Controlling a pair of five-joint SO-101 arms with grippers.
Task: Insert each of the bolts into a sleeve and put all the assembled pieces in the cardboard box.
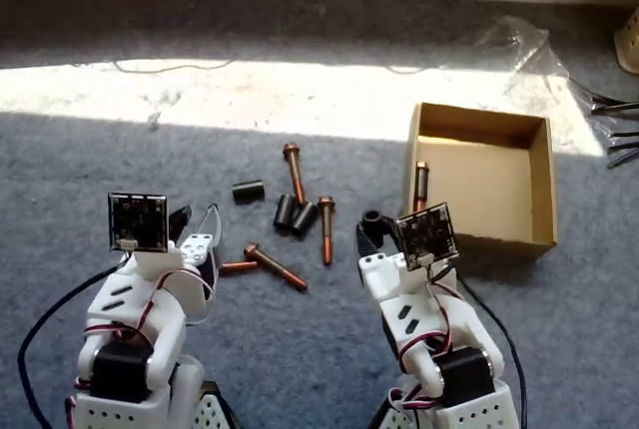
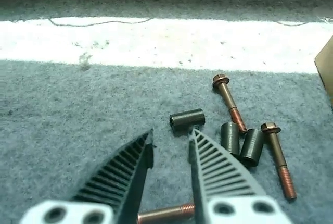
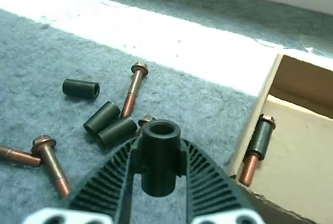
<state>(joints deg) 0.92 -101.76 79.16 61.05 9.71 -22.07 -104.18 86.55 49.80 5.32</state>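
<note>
My right gripper [image 3: 158,150] is shut on an upright black sleeve [image 3: 158,157], held above the carpet just left of the cardboard box [image 1: 540,182]. One bolt with a sleeve on it [image 3: 258,146] leans inside the box at its left wall. My left gripper [image 2: 171,138] is open over the carpet, with a lone sleeve [image 2: 187,120] just beyond its tips and a bolt [image 2: 166,213] under it. Between the arms lie two sleeves side by side [image 1: 296,214] and loose copper bolts [image 1: 293,170] [image 1: 326,227] [image 1: 275,266].
A crumpled clear plastic bag [image 1: 519,45] lies behind the box. Dark cables or tools [image 1: 619,135] stick in from the right edge. A bright sunlit strip crosses the grey carpet behind the parts.
</note>
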